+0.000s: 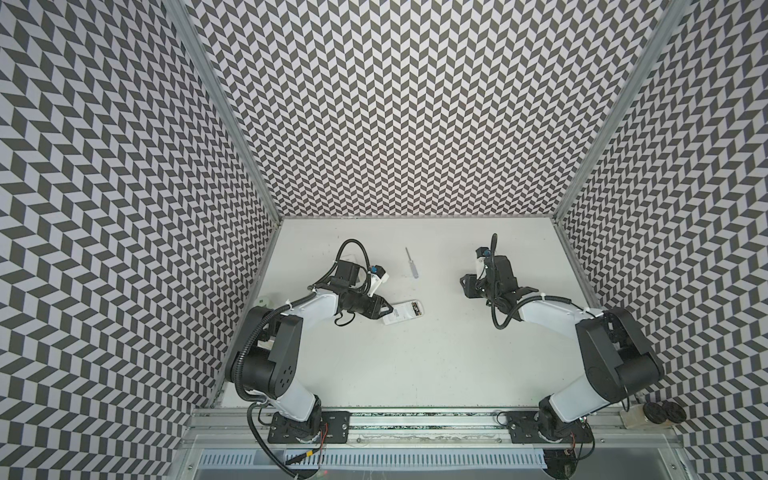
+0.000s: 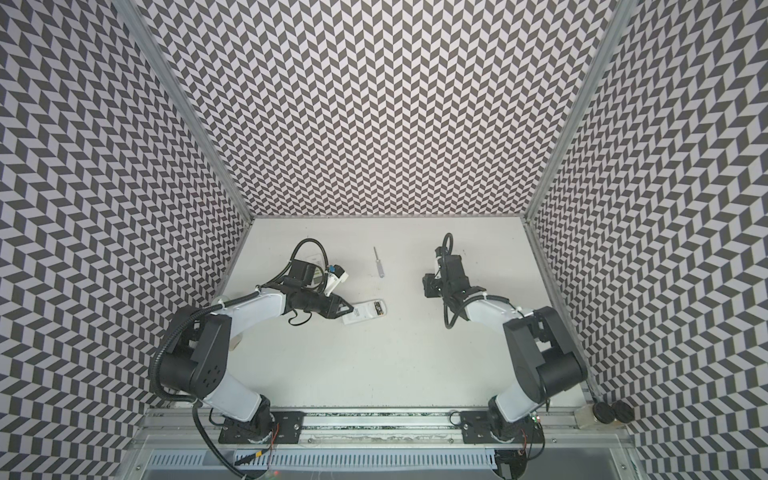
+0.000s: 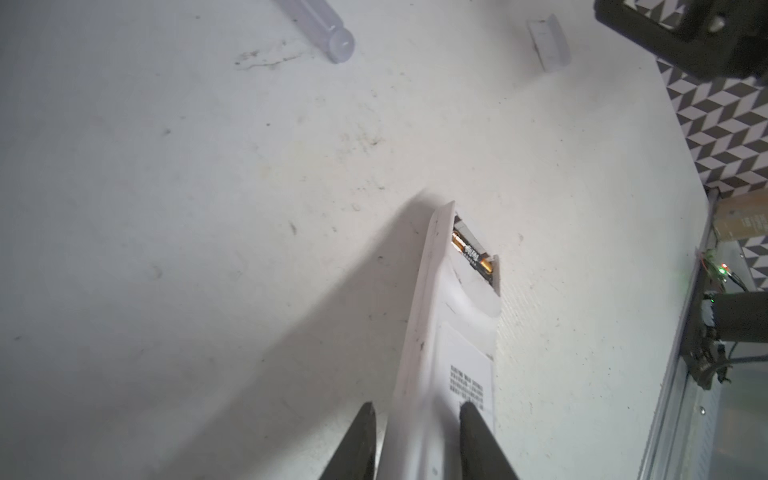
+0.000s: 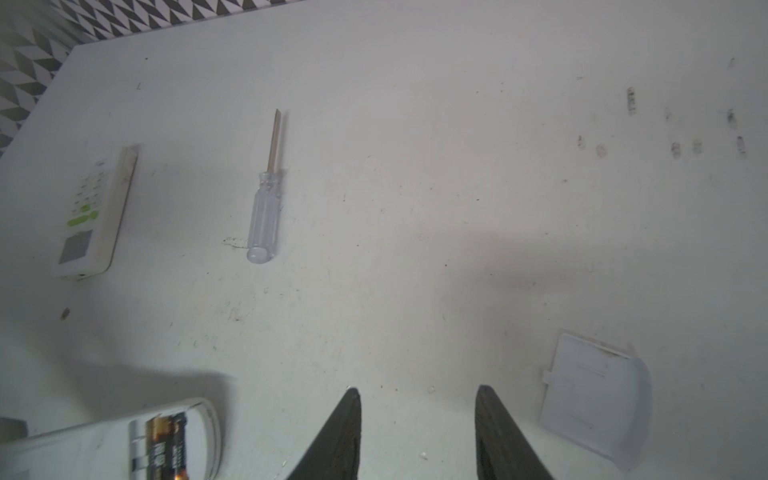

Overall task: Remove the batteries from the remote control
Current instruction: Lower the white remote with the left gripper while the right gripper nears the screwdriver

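Note:
A white remote control [image 1: 398, 320] lies back-up left of the table's middle, its battery bay uncovered. Black batteries [image 3: 478, 258] with gold ends sit in that bay; they also show in the right wrist view as batteries [image 4: 166, 440] in the remote control [image 4: 83, 449]. My left gripper [image 3: 417, 415] straddles the remote's near end, jaws open with a thin gap at one finger. The left gripper [image 1: 389, 309] shows in both top views. Off to the right, my right gripper [image 4: 417, 395] hangs open over bare table with nothing in it; the right gripper [image 1: 462, 286] points toward the remote.
A clear-handled screwdriver [image 1: 411, 264] lies behind the remote. The loose white battery cover [image 4: 594, 399] rests on the table beside my right gripper. A second remote [image 4: 91, 216] with green buttons lies at the back left, mostly under my left arm. Patterned walls enclose three sides.

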